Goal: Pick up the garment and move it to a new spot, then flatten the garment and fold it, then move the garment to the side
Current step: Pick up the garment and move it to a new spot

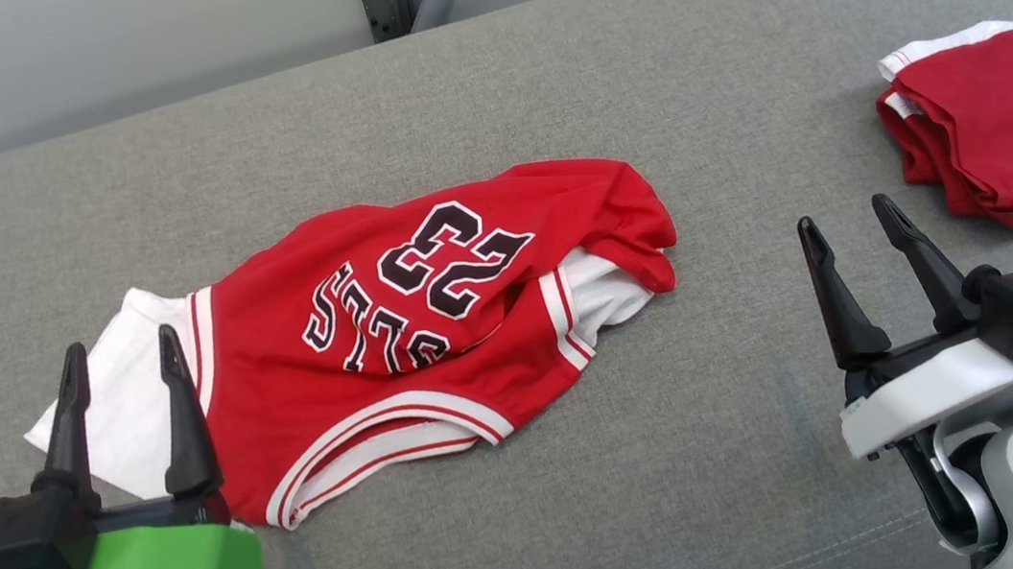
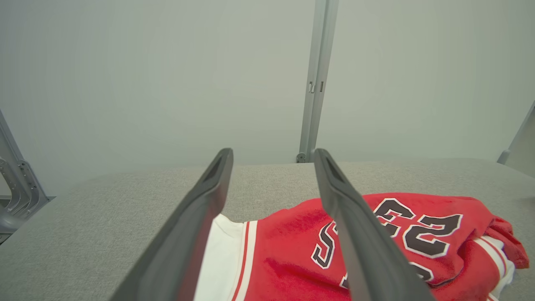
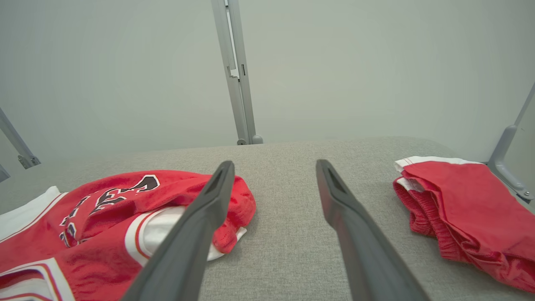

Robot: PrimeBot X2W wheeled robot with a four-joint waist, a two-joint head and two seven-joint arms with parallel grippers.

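A: Step?
B: Pick-up, not started. Jersey crumpled mid-frame. Left gripper and right gripper both spread wide, empty.
A: Next?
B: Probably left drops onto the jersey's white edge, lower left, and pinches it.

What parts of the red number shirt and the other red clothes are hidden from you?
- Jersey lettering, head view: the word beside the 23 bends into a fold, so it cannot be read whole.
- Same lettering, left wrist view: one of the left gripper's fingers covers part of it.
- Folded red garment, head view: cut off by the right edge.
- Jersey's near side, right wrist view: cut off by the bottom edge.
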